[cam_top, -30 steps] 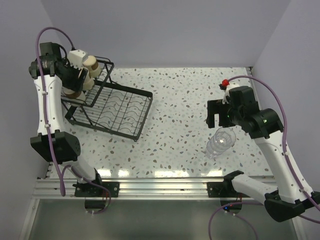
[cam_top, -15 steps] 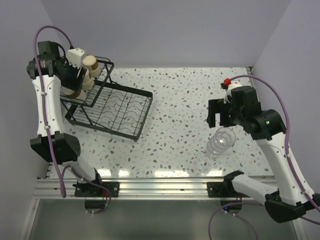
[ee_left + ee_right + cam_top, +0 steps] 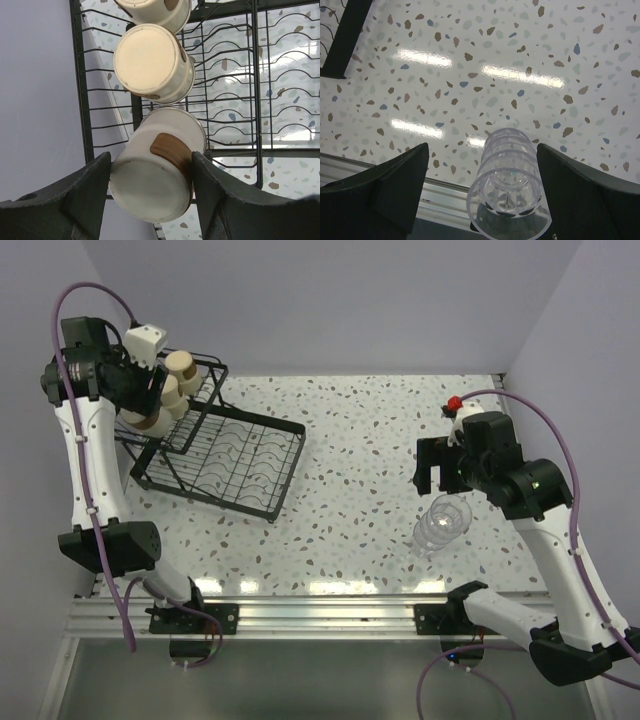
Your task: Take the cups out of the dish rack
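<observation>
Overhead, we look down from the near edge on the whole table (image 3: 380, 440); left wrist, close over the dish rack (image 3: 82, 75); right wrist, close above a clear tumbler (image 3: 509, 200) — both within our overhead view.

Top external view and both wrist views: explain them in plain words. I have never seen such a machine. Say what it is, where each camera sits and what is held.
Two robot arms are bolted at the near edge of a table. The wide picture looks down from above and behind them; the other two come from a camera on each wrist, showing its own fingers. On the table stand a wire dish rack and a clear tumbler. The left end effector is closed on a cream cup at the rack; two more cream cups sit beyond it. The right end effector is open and empty, above the tumbler.
</observation>
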Controlling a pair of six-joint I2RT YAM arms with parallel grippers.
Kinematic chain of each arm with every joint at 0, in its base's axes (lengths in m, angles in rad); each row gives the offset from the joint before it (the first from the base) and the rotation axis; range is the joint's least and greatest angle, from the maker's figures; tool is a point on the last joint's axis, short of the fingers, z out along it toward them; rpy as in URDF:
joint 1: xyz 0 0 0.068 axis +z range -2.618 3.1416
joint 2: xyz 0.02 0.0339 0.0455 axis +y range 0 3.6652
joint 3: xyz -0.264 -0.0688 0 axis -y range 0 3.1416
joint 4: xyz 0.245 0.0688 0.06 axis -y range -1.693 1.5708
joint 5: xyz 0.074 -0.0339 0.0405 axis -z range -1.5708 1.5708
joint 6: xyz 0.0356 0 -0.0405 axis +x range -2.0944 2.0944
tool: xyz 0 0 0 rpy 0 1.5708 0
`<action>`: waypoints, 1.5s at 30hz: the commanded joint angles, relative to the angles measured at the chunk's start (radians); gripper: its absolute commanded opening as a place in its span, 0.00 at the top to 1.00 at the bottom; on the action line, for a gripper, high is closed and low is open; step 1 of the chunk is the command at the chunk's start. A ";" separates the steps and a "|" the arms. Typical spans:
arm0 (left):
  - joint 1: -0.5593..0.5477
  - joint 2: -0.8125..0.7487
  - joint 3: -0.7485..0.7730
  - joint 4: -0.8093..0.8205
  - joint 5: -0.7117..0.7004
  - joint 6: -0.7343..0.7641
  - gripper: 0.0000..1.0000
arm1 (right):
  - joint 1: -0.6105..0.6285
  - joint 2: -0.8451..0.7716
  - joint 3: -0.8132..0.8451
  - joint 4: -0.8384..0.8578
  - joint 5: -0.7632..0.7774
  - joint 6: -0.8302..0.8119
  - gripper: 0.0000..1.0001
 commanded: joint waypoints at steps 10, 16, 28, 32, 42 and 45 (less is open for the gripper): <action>0.007 -0.062 0.027 0.078 0.035 -0.052 1.00 | -0.005 0.001 0.033 0.029 -0.020 -0.008 0.08; 0.007 -0.062 -0.032 0.092 0.065 -0.050 1.00 | -0.004 0.007 0.033 0.036 -0.028 -0.009 0.08; 0.007 -0.044 -0.079 0.097 0.044 -0.023 0.72 | -0.005 0.003 0.023 0.032 -0.019 -0.008 0.08; 0.007 -0.051 -0.048 0.100 0.050 -0.024 0.25 | -0.005 0.000 0.011 0.039 -0.023 -0.009 0.08; 0.040 0.018 -0.106 0.046 -0.030 0.017 0.09 | -0.004 -0.005 -0.006 0.043 -0.012 -0.022 0.08; 0.057 0.047 -0.106 0.043 0.001 0.014 0.09 | -0.005 -0.005 -0.008 0.042 -0.009 -0.029 0.08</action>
